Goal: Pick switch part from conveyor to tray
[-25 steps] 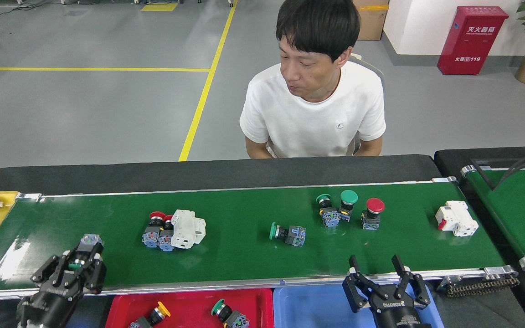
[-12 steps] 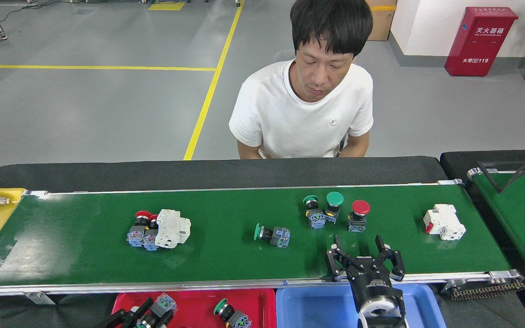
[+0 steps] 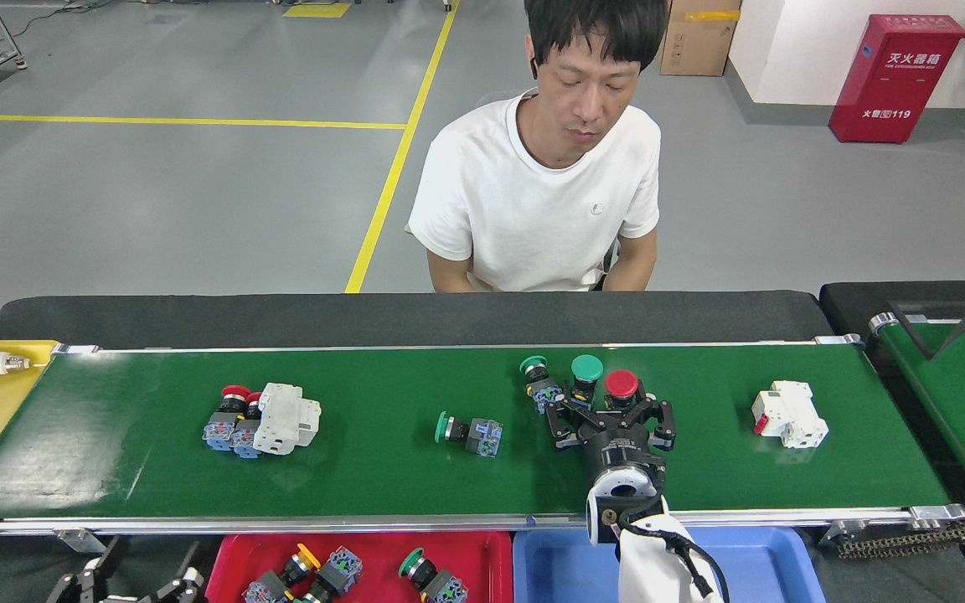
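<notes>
Grey factory floor with yellow lines lies behind a seated person (image 3: 545,176) in a white shirt, who faces the conveyor (image 3: 382,469) from its far side. On the green belt, the right gripper (image 3: 614,409) hovers at a cluster of three push-button switches; its fingers (image 3: 560,416) are spread wide around the red-capped switch (image 3: 621,385), with nothing yet held. A green-capped switch (image 3: 586,369) stands touching or just beside the red one, and a smaller green one (image 3: 538,378) stands just beyond that. To do this step well, the fingers should, in my judgement, close only on the red switch's body below the cap, without catching its green neighbour. The tray (image 3: 495,553), red, sits at the near edge below the belt and already holds several switches. Another green switch (image 3: 467,432) lies on its side mid-belt; two white breakers (image 3: 788,414) (image 3: 286,418) rest farther out, the left one touching red-capped switches. The left gripper (image 3: 131,584) is cut off at the bottom edge; its fingers are wide. The gripper body hides the red switch's base.
</notes>
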